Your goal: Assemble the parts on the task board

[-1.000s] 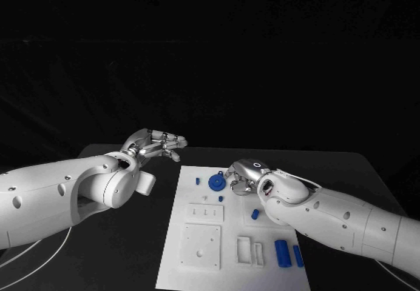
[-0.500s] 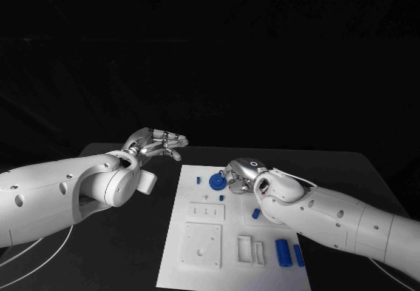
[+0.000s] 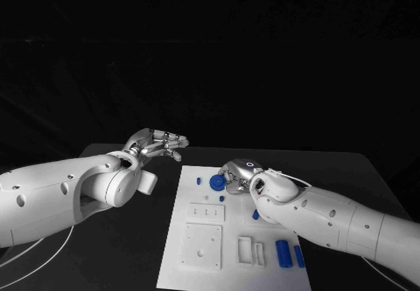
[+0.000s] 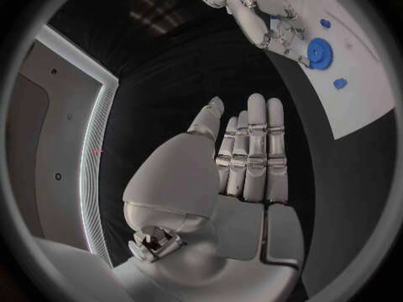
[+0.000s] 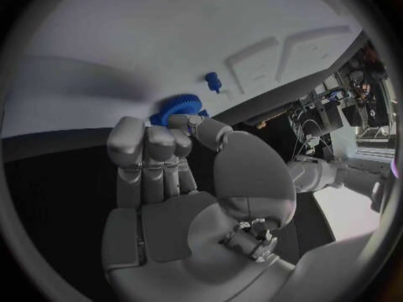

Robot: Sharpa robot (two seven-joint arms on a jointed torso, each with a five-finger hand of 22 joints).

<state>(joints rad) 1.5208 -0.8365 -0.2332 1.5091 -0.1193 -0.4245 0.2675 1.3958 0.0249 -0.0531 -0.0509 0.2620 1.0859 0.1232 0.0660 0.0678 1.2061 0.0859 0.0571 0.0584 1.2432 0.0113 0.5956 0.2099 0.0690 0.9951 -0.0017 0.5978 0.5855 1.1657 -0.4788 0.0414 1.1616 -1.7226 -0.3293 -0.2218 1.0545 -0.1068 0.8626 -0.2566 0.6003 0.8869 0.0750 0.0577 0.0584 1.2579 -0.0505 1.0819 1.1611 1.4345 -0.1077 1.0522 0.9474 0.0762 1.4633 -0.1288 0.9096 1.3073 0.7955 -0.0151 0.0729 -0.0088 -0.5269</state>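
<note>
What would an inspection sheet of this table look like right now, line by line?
Surface: black table, a white board lying in its middle.
Job's things: a blue gear on the board's far end, small blue pieces by it, two blue bars at the near right corner.
Clutter: nothing seen.
Hands: the left hand is off the board to its far left, holding nothing, fingers straight; the right hand is at the gear, fingers curled beside it; whether it grips the gear cannot be told.
Cables: pale cables under the left arm.
Surroundings: dark backdrop.
</note>
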